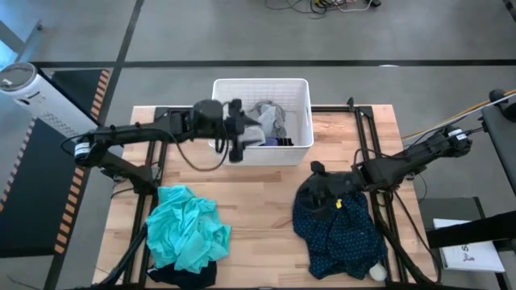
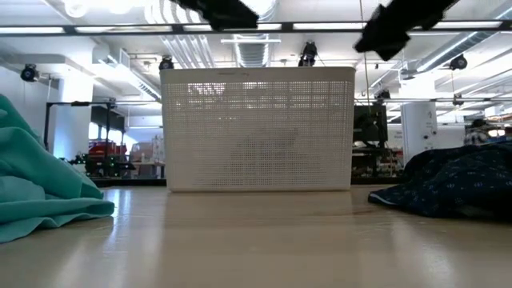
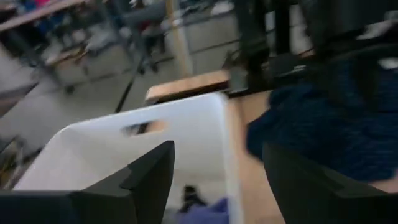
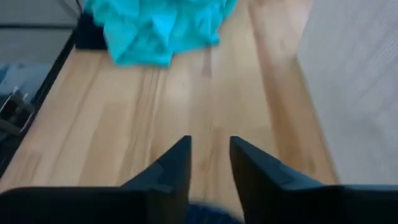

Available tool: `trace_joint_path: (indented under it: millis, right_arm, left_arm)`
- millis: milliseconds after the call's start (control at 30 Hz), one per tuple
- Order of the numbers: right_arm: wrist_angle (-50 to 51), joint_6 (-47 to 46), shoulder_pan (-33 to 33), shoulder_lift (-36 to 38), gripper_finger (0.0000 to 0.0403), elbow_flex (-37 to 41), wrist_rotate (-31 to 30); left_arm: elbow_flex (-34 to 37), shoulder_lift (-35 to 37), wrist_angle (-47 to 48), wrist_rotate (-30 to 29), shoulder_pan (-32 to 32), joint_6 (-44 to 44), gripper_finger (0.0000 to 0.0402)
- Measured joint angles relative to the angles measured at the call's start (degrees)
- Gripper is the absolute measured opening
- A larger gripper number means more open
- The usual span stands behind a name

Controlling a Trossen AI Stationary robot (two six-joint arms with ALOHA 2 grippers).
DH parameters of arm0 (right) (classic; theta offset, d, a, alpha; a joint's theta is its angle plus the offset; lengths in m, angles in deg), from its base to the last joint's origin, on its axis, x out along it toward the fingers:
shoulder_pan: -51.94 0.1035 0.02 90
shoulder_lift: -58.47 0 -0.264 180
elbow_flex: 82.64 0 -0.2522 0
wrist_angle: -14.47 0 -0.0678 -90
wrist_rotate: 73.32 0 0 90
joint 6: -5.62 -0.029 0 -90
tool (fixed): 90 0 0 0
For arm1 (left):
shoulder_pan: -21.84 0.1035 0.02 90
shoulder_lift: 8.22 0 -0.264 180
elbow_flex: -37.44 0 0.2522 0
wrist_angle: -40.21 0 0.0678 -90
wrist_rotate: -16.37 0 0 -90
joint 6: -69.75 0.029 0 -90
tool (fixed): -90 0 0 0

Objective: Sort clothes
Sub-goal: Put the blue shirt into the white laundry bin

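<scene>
Clothes lying in three places on the pale wooden surface (image 1: 258, 201): a teal shirt (image 1: 188, 228) heaped toward 7 o'clock in the high view, with a dark piece (image 1: 184, 276) showing under its near edge; a navy white-dotted garment (image 1: 339, 229) spread toward 5 o'clock, with a small white bit (image 1: 377, 271) at its near corner; grey pieces (image 1: 270, 118) and a purple piece (image 1: 284, 142) inside the white plastic basket (image 1: 262, 85) standing at 12 o'clock. In the low view, basket wall (image 2: 258, 128) dead centre, teal cloth (image 2: 40, 192) at 9 o'clock, navy cloth (image 2: 456, 184) at 3 o'clock. Beyond the surface, grey floor with dark seams, a white cylindrical unit (image 1: 20, 84) at 10 o'clock, cables at the far edge, papers (image 1: 472, 256) at 4 o'clock; in the low view, a workshop room with ceiling strip lights, ducts and racks of equipment. Left arm stretched level from 9 o'clock toward the basket, left pincer (image 1: 235, 137) hanging over the basket's near-left rim, jaws wide apart and empty, as the left wrist view confirms with the two dark fingers (image 3: 149, 180) set well apart above the white wall. Right arm reaching in from 3 o'clock, bent down so that the right pincer (image 1: 320, 179) sits at the far-left edge of the navy garment, jaws only narrowly parted in the right wrist view, fingers (image 4: 171, 168) pointing across bare wood toward the teal shirt (image 4: 158, 25), holding nothing visible.
</scene>
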Motion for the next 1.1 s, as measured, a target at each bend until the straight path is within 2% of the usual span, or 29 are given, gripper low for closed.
trace_joint_path:
  millis: [133, 367, 500, 667, 867, 1100]
  right_arm:
    - [7.85, -5.99, 3.14, 0.0, 0.0155, -1.18, -0.24]
    - [11.78, -14.52, 10.74, -1.25, 0.021, -1.08, -0.19]
    - [14.8, -21.19, 14.48, -4.06, 0.0237, -1.07, -0.12]
    - [22.63, -27.66, 16.65, -10.31, 0.0263, -0.98, -0.15]
    - [26.08, -29.4, 15.97, -18.77, 0.0291, -0.96, -0.45]
    - [21.65, -28.15, 14.1, -27.4, 0.0304, -0.68, 2.9]
  left_arm:
    - [4.47, 1.31, -9.03, -0.04, -6.02, 0.04, 0.0225]
    - [13.26, 5.78, -24.08, -0.12, -14.77, -1.58, 0.0204]
    - [17.23, 9.8, -25.78, -1.76, -18.82, -3.53, 0.0201]
    - [22.25, 15.21, -25.47, -9.24, -23.91, -4.14, 0.0207]
    - [27.05, 20.46, -25.72, -17.67, -29.44, -4.64, 0.0212]
    - [30.6, 23.96, -27.15, -18.62, -33.77, -6.27, 0.0201]
